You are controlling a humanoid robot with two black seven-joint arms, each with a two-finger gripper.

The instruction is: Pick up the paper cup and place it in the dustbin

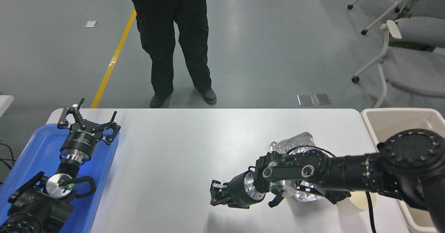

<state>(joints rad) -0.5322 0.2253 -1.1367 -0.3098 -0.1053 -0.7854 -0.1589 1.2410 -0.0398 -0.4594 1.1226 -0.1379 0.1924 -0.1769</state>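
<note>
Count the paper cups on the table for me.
1. The paper cup lies at the table's near right, mostly hidden under the right arm, between the foil tray and the dustbin. More could be hidden beneath that arm.

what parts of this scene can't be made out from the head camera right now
- paper cup: only a cream sliver shows; the right arm's forearm covers the rest, so upright or tipped is unclear.
- foil tray: its near half is behind the same arm.
- right gripper: pointed away, fingers bunched and dark, so open or shut is unclear.
- dustbin: cut by the right edge, inside blocked by the arm's joint.
- person: cut off above the waist by the top edge.
</note>
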